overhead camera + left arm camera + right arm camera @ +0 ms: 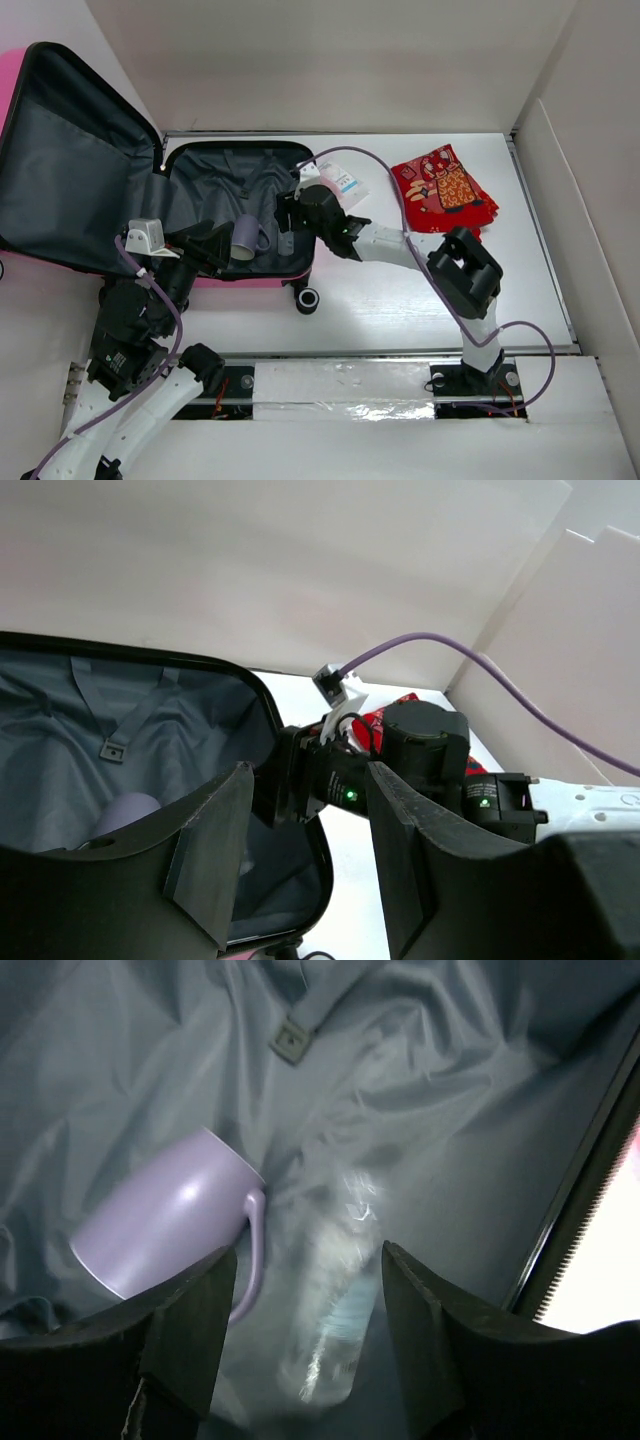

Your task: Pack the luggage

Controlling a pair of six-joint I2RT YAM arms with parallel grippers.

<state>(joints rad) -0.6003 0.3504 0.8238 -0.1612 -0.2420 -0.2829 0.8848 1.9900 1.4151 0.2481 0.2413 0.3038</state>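
The hot-pink luggage (pixel 236 148) lies open, with its grey-lined lid (pixel 70 160) propped up at the left. A lavender mug (pixel 246 236) lies on its side in the base; it also shows in the right wrist view (pixel 170 1215). My right gripper (pixel 287 212) hangs open over the base's right part. Below its jaws (pixel 308 1260) a blurred clear plastic bottle (pixel 340 1300) lies on the lining beside the mug handle, untouched by the fingers. My left gripper (pixel 215 246) is open and empty (pixel 305 780) at the base's near-left, facing the right arm's wrist (pixel 345 780).
A red printed packet (pixel 445 188) and a small white packet (pixel 347 184) lie on the white table to the right of the luggage. A black wheel (pixel 306 298) sticks out at its near right corner. White walls enclose the table at the back and right.
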